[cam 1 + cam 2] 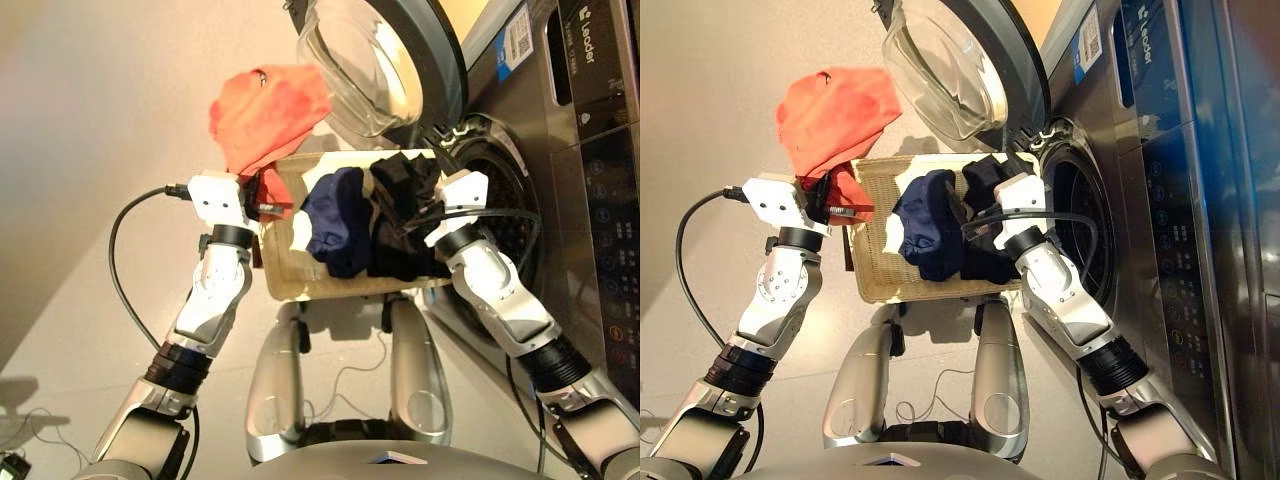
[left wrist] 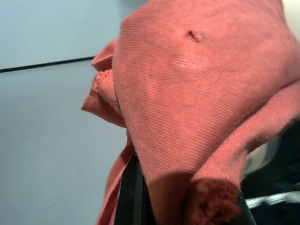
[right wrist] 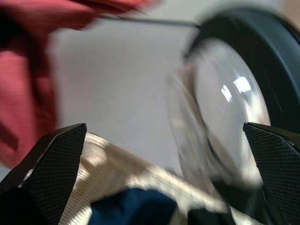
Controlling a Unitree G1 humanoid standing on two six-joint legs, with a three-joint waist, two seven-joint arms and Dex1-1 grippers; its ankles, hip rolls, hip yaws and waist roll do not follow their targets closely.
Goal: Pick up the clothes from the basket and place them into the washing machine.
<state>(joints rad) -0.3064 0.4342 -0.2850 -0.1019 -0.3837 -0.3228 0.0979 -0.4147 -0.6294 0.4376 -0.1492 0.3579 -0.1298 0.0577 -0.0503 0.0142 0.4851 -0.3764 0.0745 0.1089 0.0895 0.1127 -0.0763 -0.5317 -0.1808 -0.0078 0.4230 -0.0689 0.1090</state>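
The left gripper point(image 1: 262, 197) is clamped on the orange garment point(image 1: 268, 112) – soft, light, draping left of the basket point(image 1: 875, 270). The right gripper point(image 3: 164, 178), jaws wide and empty, hovers over the navy point(image 1: 925, 225) and black point(image 1: 405, 215) garments; pinch a raised fold.

I count three soft garments: one orange-red point(image 1: 268, 115), one navy blue point(image 1: 337, 222), one black point(image 1: 400, 220); one cream wicker basket point(image 1: 290, 280); one dark grey washing machine point(image 1: 590, 190).

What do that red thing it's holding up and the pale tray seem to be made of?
The orange-red garment looks like soft ribbed knit cloth: fine parallel ridges and a frayed edge show. The basket looks like cream woven wicker, matte, with a visible weave, though it may be synthetic.
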